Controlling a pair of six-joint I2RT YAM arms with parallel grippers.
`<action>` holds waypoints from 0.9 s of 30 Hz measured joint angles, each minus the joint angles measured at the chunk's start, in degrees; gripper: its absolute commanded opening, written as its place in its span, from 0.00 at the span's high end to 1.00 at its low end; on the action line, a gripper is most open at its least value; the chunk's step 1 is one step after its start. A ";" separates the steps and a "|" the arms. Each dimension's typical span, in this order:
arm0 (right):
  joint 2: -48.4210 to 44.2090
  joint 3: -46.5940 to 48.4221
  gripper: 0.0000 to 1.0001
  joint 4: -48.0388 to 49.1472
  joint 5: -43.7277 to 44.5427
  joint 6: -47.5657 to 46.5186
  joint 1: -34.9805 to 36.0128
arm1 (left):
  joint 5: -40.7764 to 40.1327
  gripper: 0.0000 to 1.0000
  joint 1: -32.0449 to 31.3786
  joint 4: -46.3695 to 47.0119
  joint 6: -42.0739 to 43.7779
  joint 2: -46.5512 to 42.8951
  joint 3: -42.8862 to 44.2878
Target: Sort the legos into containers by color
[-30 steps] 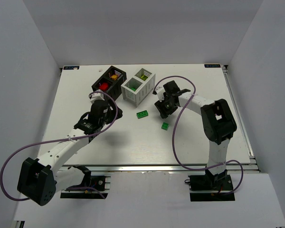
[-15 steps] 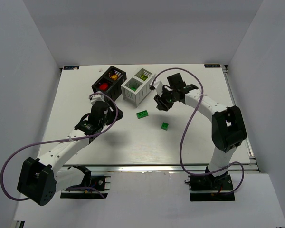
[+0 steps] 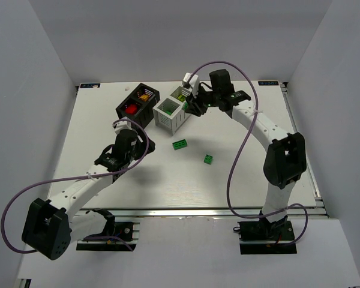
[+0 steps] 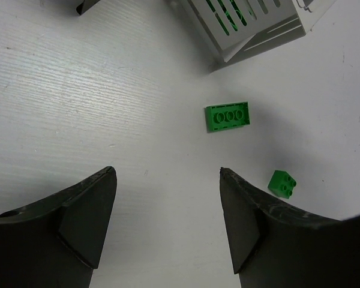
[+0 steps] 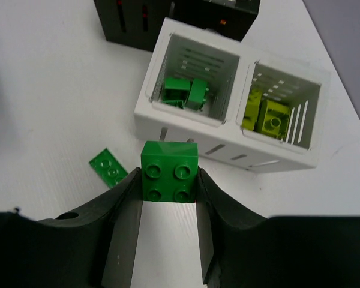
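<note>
Right arm has swung up and away from the loose pieces. It now reaches to the white container [image 3: 171, 114], where a second ago it sat low on that container's near-right side. Left arm has hardly shifted.

- right end effector [image 5: 168, 197]: fingers pinching a square green brick [image 5: 169, 171] by two opposite sides, studs facing the wrist camera. It hangs just short of the white container's near wall, roughly in line with the green compartment.
- left end effector [image 4: 167, 180]: spread wide, nothing between the fingers, hovering over bare surface [image 4: 78, 90] on the near-left of the white container.
- Judgement: pick done, carry nearly done. The release calls for a little more reach so the brick clears the rim and drops in with the green bricks [image 5: 186, 91], not the yellow-green bricks [image 5: 267, 117] next door.
- Still loose on the near side of the white container: a flat green plate [image 4: 228, 116], and further out a small green block [image 4: 282, 183].
- black container [image 3: 138, 102] touches or nearly touches the white one's left end; red and orange-yellow show inside it.

Materials: bricks are glossy hard plastic with crisp edges and round studs; the held one has four. Containers are thin-walled with slatted sides and square mouths, in matte plastic. Surface is white with a faint grain.
</note>
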 measured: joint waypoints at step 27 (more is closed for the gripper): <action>15.74 11.15 0.56 13.64 3.91 15.54 4.50 | 1.03 0.20 0.00 0.02 -0.42 -0.74 -0.66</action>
